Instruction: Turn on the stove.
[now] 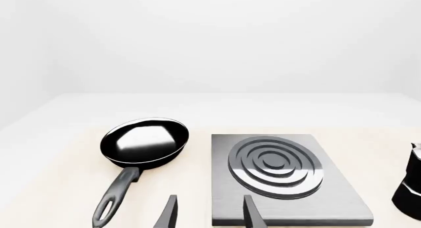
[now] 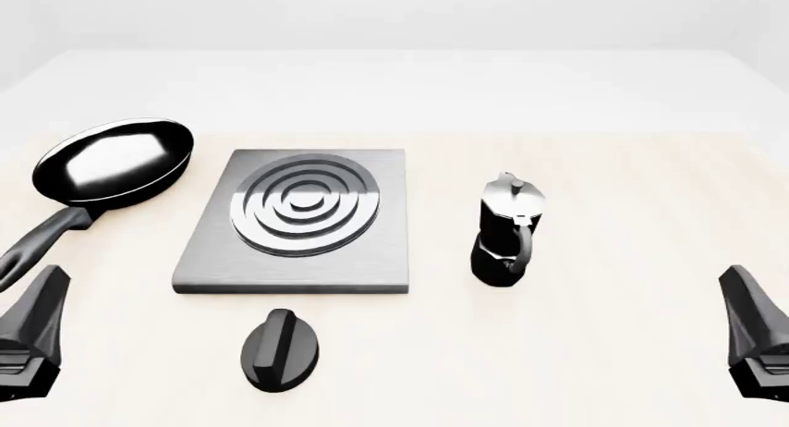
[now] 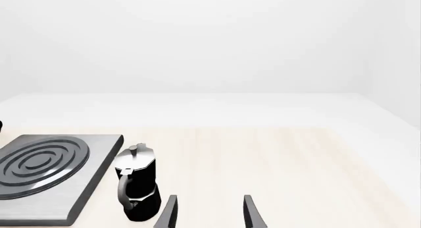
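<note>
Glossy black tapered fingers point(image 1: 169, 213)

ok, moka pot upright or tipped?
Upright: the moka pot stands on its base beside the stove, lid on top, untouched by either gripper.

One stove point(image 2: 210, 261) is counted on the table point(image 2: 616, 353), a flat grey slab bearing a single set of raised concentric rings. One black round knob point(image 2: 279, 350) is seen apart from it, at about 6 o'clock of the slab. One frying pan point(image 2: 114, 161) is counted at roughly 10 o'clock of the slab, and one moka pot point(image 2: 505, 231) at 3 o'clock. Two grippers are counted: the left gripper point(image 2: 31, 339) at the table's 8 o'clock edge and the right gripper point(image 2: 758, 339) at its 4 o'clock edge. Two fingertips are shown for each gripper in its own wrist view, held apart with nothing between them. Four loose items are thus tallied in all.
</note>
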Controlling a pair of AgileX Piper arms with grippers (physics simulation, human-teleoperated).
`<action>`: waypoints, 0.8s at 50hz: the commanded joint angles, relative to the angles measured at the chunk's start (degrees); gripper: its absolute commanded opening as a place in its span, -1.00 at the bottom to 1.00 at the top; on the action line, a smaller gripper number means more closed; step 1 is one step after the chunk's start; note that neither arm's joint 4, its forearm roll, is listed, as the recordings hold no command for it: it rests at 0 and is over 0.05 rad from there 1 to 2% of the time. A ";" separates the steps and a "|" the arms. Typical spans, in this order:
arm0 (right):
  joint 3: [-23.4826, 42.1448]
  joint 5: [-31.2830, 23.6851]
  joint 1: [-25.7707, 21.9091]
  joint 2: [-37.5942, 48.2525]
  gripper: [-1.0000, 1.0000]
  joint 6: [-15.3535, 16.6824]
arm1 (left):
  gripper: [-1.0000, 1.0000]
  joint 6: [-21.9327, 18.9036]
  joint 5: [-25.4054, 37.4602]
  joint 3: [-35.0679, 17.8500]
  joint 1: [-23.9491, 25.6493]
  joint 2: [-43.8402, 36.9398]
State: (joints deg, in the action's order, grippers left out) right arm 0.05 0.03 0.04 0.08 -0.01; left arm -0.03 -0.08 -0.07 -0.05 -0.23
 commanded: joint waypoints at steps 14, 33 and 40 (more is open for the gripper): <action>0.13 0.17 -0.30 0.09 1.00 -0.27 | 1.00 -7.21 1.65 -2.16 3.00 -1.47; 0.02 0.43 -0.19 0.51 1.00 -0.98 | 1.00 -5.65 3.42 -11.75 8.48 -21.91; 0.02 0.57 -0.12 0.89 1.00 -0.59 | 1.00 -3.58 6.50 -15.29 12.41 -27.62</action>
State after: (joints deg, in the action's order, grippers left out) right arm 0.10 0.44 -0.13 0.57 -0.65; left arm -5.01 3.39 -10.64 8.49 -20.53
